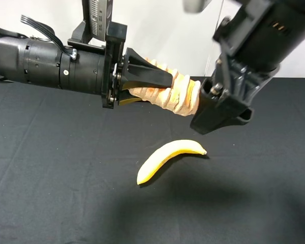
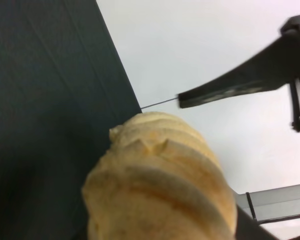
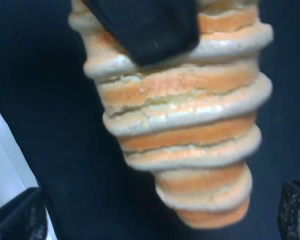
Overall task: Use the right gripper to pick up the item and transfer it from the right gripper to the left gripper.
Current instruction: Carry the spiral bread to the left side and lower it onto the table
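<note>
The item sits untouched between the wide-open jaws of your right gripper, while the left gripper clamps its far end. Handover looks made; next, back the right arm clear.

Robotics lab setup, black cloth-covered table, bare white wall
</note>
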`<state>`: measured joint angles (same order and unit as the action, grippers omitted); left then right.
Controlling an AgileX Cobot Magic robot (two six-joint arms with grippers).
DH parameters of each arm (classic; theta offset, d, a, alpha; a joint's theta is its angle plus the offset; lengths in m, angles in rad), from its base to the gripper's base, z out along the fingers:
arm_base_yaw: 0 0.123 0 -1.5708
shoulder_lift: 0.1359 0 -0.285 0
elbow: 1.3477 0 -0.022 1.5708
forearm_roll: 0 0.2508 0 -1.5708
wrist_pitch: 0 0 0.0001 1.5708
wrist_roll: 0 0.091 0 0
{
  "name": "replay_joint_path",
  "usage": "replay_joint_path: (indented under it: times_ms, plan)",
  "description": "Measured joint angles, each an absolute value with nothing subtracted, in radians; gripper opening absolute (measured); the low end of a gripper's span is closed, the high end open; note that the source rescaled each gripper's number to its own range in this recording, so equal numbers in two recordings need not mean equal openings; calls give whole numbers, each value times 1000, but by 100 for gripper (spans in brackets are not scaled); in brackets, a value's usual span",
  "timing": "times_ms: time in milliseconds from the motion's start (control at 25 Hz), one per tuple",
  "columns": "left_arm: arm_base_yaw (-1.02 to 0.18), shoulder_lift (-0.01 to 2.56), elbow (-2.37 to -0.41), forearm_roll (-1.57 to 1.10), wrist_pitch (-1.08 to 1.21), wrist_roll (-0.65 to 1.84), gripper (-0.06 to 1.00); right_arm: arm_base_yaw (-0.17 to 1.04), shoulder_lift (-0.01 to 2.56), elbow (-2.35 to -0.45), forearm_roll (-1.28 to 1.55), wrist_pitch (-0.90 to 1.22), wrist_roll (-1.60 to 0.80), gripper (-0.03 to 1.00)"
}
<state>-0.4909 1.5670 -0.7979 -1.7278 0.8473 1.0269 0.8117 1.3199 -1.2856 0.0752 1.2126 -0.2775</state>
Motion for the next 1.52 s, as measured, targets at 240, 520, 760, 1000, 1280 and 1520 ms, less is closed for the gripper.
replay_joint_path:
  times_ms: [240, 520, 760, 1000, 1280, 1520]
  plan:
    - [-491, 1567, -798, -1728, 848, 1027, 5, 812, 1197, -1286, 74, 1214, -179, 100]
    - [-491, 1567, -798, -1728, 848, 1027, 4, 812, 980, -1153, 74, 1214, -135, 100]
    - [-491, 1567, -798, -1728, 849, 1027, 4, 812, 745, -927, 74, 1216, -85, 100]
    - [-491, 1567, -798, -1728, 849, 1027, 4, 812, 514, -729, 60, 1217, -58, 100]
    - [-491, 1567, -798, -1728, 849, 1028, 3, 812, 304, -575, -6, 1211, -42, 100]
    - [-491, 1567, -798, -1728, 849, 1028, 3, 812, 175, -535, -16, 1134, -12, 100]
